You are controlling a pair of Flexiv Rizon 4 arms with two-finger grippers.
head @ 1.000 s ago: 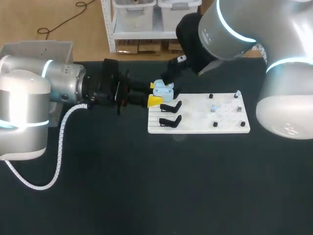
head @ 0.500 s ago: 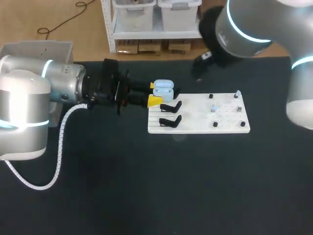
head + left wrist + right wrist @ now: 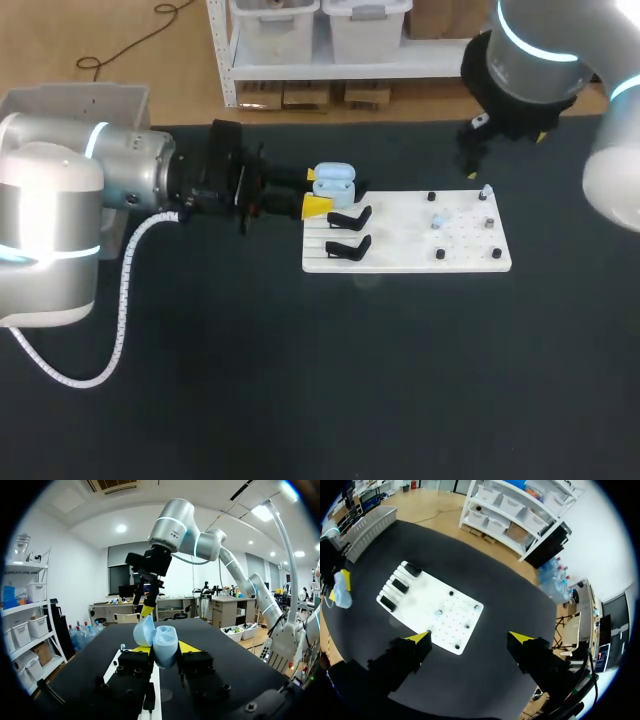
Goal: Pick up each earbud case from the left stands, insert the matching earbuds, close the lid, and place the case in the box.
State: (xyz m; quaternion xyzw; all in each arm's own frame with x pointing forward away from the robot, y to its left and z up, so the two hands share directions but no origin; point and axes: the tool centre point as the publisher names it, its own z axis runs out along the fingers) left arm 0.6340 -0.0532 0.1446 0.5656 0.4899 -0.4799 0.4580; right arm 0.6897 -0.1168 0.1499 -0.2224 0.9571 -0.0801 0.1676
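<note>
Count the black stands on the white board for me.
3 black plastic stands in a row at the white board's left end: far, middle, near. Head view hides the far one.

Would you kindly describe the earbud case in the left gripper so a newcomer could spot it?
Find the white board on the black table. At its far left corner, the left gripper holds the earbud case in its jaws. It is pale blue with its lid open; the stands beside it are black.

The earbud case (image 3: 333, 180) is pale blue, the left tool (image 3: 316, 191) yellow-tipped, stands (image 3: 348, 218) black, board (image 3: 400, 255) white, table (image 3: 300, 380) black.
</note>
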